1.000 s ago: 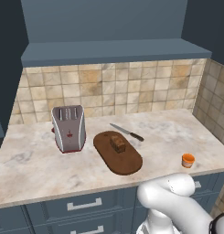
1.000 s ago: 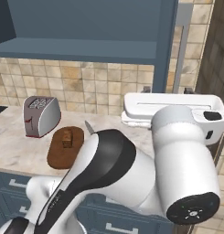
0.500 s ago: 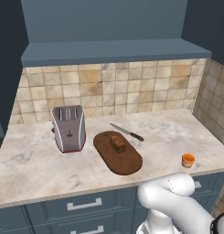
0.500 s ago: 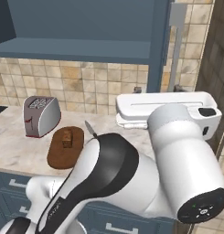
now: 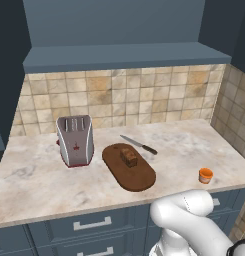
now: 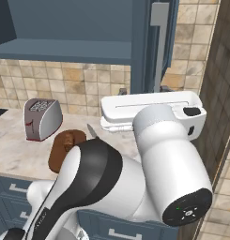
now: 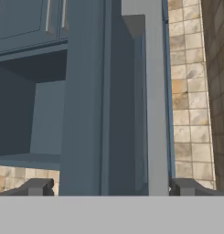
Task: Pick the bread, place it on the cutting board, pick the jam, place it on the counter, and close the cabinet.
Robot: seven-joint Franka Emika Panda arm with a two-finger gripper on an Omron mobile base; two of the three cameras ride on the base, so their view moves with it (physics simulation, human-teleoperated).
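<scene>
Left base view. Wide beige marbled stone counter (image 5: 39,182), backed by tan tiled wall. On it, left of centre: silver two-slot toaster (image 5: 74,140), upright. Just right of the toaster: flat dark brown oval wooden cutting board (image 5: 129,167), lying diagonally. Small dark brown blocky bread chunk (image 5: 128,156) rests on the board's far half. Behind the board, just off its far edge: dark-handled kitchen knife (image 5: 138,144), flat on the stone. Tiny orange jam jar with orange lid (image 5: 206,175) stands upright on the counter near the front edge, well apart to the right of the board. Above: dark blue-grey wall cabinet (image 5: 119,30), interior open to view. Below: blue-grey drawers with horizontal silver handles (image 5: 91,223).

Right base view. Toaster at left, board and bread partly hidden behind the arm. Cabinet door (image 6: 158,42) stands open, edge-on, above the arm.

Hand view. Gripper (image 7: 111,187) spread fully wide, nothing held; two dark fingertips (image 7: 38,187) stand one on each side of the open door's edge, whether touching it cannot be told. Slim vertical silver handle (image 7: 157,100) runs along that door.
</scene>
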